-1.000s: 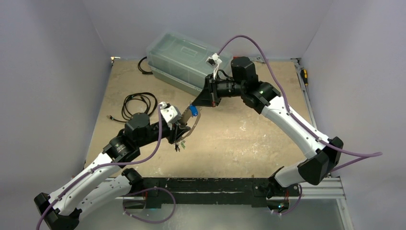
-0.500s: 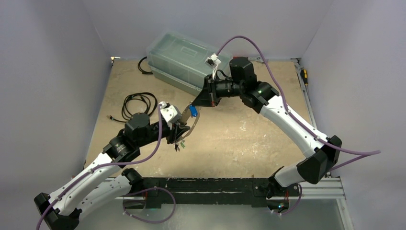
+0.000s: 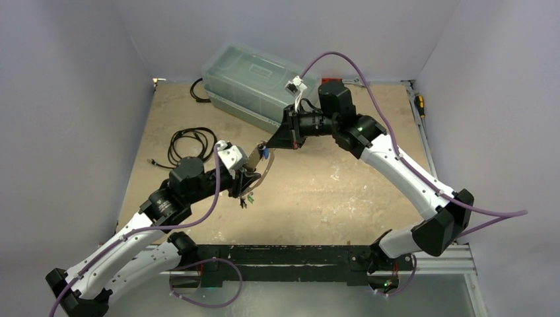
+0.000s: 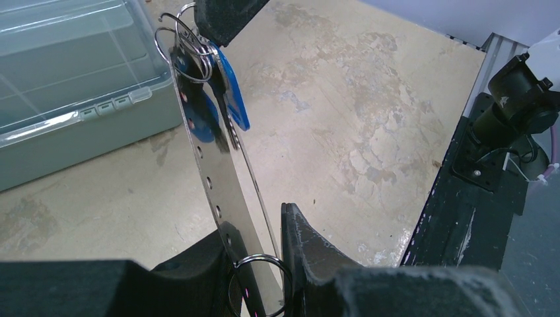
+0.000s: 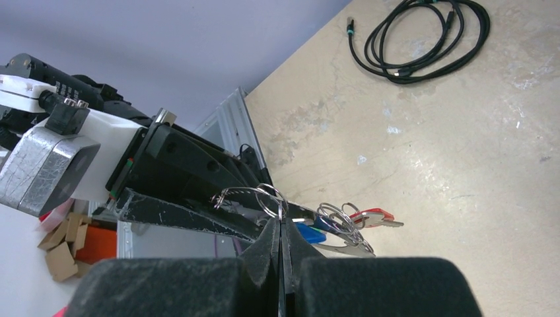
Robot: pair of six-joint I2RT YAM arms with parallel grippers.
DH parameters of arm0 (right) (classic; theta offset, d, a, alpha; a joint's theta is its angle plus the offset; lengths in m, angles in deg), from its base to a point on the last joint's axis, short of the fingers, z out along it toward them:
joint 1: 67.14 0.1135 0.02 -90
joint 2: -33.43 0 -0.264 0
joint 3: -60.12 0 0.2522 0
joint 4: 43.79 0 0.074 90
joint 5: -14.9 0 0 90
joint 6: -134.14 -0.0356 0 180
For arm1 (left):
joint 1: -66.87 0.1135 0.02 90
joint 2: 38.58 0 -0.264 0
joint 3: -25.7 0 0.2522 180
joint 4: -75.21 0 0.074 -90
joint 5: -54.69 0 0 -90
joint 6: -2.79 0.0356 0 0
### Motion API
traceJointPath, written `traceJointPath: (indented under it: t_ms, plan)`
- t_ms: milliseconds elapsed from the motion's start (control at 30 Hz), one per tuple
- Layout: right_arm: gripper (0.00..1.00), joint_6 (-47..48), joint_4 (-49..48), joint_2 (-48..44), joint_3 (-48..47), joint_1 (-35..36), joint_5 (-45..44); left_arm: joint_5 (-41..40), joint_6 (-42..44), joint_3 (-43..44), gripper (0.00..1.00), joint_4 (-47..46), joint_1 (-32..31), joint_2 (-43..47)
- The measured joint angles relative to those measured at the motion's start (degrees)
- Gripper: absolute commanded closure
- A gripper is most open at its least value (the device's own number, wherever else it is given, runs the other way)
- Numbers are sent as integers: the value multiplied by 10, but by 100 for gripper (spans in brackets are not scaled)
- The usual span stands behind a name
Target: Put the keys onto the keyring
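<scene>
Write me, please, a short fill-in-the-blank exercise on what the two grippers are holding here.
1. In the left wrist view, the key beside the keyring has a ____ head.
2. The left gripper is shut on the keyring, whose rim shows a row of small ____.
3. The right gripper is shut on a split ring; the coiled cable on the table is ____.
Missing words: blue, holes, black.

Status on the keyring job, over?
Left gripper shut on keyring, held aloft. Right gripper shut on split ring of blue key at keyring's far rim. Black cable lies apart.
</scene>
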Motion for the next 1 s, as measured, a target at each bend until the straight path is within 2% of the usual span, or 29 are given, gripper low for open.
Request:
traceJointPath:
  t_ms: [133, 367, 567, 633, 800, 1000]
  plan:
    - [94, 0, 0, -1, 4, 0, 0, -1, 0, 0, 100, 1, 0, 0]
    - [57, 3, 1, -3, 8, 0, 0, -1, 0, 0, 100, 0, 0, 1]
    - [43, 28, 16, -21, 8, 0, -1, -1, 0, 0, 100, 0, 0, 5]
    - [40, 43, 24, -33, 8, 0, -4, -1, 0, 0, 100, 0, 0, 5]
    - [39, 86, 24, -74, 17, 0, -32, -1, 0, 0, 100, 0, 0, 5]
    - [41, 153, -47, -130, 92, 0, -60, -1, 0, 0, 100, 0, 0, 5]
